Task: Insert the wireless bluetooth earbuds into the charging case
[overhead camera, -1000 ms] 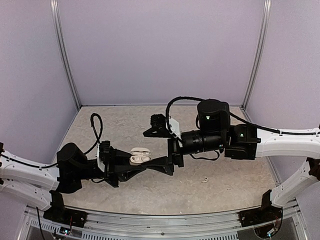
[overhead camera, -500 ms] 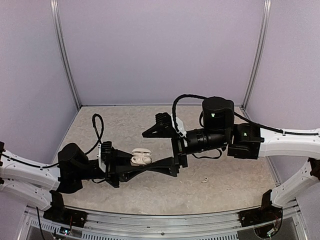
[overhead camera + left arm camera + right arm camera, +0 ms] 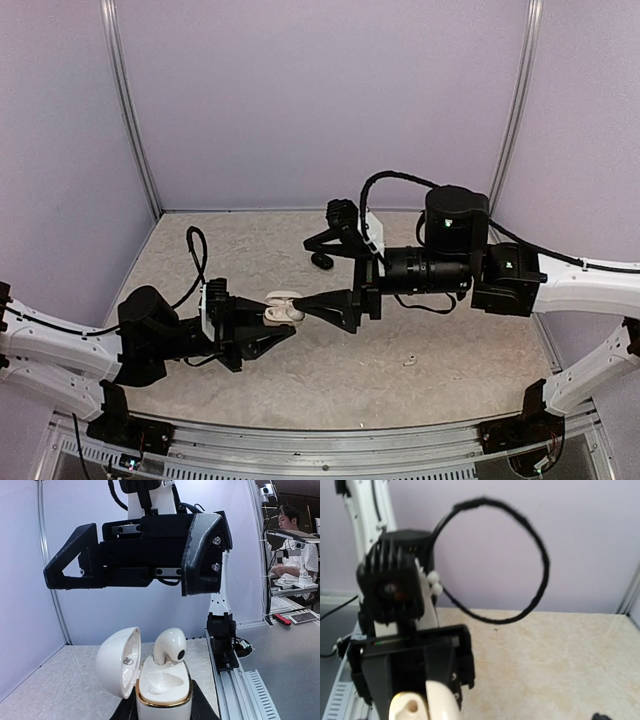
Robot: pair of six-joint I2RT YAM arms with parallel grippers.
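Observation:
My left gripper (image 3: 275,318) is shut on the white charging case (image 3: 165,695), holding it upright above the table. The case's lid (image 3: 117,662) stands open at the back. One white earbud (image 3: 169,645) stands in the far slot, stem down and sticking up high; the near slot is empty. My right gripper (image 3: 305,277) is open wide and holds nothing. Its lower finger ends just right of the case, and in the left wrist view one finger (image 3: 135,555) hangs above the case. A second white earbud (image 3: 409,360) lies on the table.
A small black rounded thing (image 3: 322,260) sits on the table under the right gripper's upper finger. The left arm's cable (image 3: 192,255) loops over the table on the left. Purple walls close in three sides, and a metal rail (image 3: 330,440) runs along the near edge.
My right arm has drawn back to the right, so its lower finger no longer reaches past the case. Its jaws stay wide. The left gripper and case barely shifted.

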